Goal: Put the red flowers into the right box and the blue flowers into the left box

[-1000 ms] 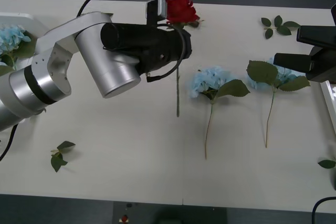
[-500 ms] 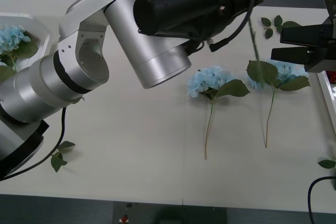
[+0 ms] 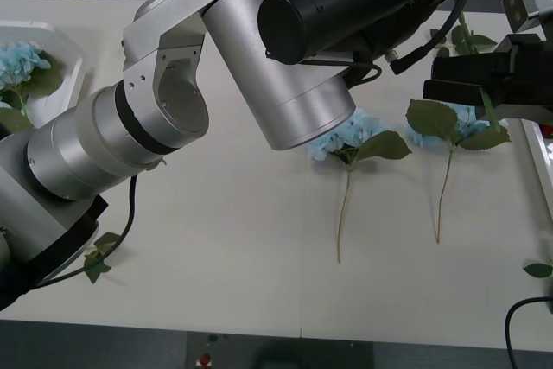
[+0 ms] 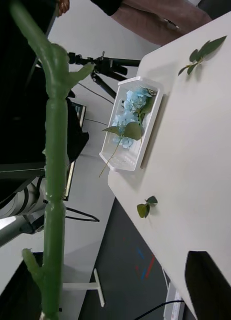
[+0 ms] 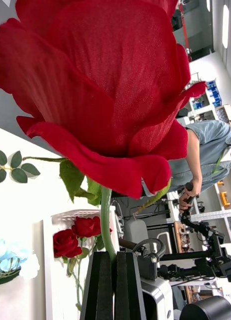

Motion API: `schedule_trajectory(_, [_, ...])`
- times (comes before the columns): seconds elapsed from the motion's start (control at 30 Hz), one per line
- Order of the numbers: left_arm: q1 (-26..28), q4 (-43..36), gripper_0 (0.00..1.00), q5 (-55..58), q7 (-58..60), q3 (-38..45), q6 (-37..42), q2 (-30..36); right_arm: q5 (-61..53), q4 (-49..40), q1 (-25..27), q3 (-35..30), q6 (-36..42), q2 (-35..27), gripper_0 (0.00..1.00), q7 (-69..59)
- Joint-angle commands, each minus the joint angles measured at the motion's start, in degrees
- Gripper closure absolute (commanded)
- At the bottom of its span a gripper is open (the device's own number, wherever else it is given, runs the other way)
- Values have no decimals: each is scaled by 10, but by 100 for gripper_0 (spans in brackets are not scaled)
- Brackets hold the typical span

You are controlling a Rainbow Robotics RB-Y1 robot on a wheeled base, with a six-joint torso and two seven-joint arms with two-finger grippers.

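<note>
My left gripper (image 5: 115, 287) is shut on the green stem just under a red flower (image 5: 105, 90), held high off the table. That stem (image 3: 489, 108) hangs down between the fingers of my right gripper (image 3: 471, 75), which stands open above the table's right side, and it also runs close past the right wrist camera (image 4: 53, 150). Two blue flowers (image 3: 346, 134) (image 3: 456, 123) lie on the table. The left box (image 3: 65, 41) holds two more blue flowers (image 3: 17, 62). The right box (image 5: 48, 240) holds two red flowers (image 5: 75, 235); its rim (image 3: 540, 162) shows at the right edge.
Loose green leaf sprigs lie at the front left (image 3: 99, 257), the back right (image 3: 462, 41) and the front right edge (image 3: 537, 270). My left arm (image 3: 259, 58) spans the table's back half. A person stands beyond the table.
My left arm has swung the red flower up and to the right, from the table's back middle toward the right gripper. The right gripper has shifted slightly left to meet the stem.
</note>
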Motion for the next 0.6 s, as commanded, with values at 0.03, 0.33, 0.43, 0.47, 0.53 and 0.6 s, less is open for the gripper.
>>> schedule_trajectory(0.03, [-16,-7,100,-7,7,0,-1,2,-12,-10,-17,-1,-16,-14,100,5])
schedule_trajectory(0.33, [-16,-4,100,-9,7,0,-1,2,-21,-10,-18,-1,-16,-14,100,3])
schedule_trajectory(0.43, [-16,-3,100,-12,8,0,-2,2,-23,-10,-17,-1,-16,-14,100,3])
schedule_trajectory(0.47, [-16,-3,100,-13,8,0,-1,2,-23,-10,-18,-1,-17,-14,100,3])
schedule_trajectory(0.53, [-16,-3,100,-18,9,0,-2,2,-23,-10,-17,-1,-17,-14,100,3])
schedule_trajectory(0.6, [-16,-3,96,-16,13,0,1,2,-23,-10,-17,-1,-16,-14,100,5])
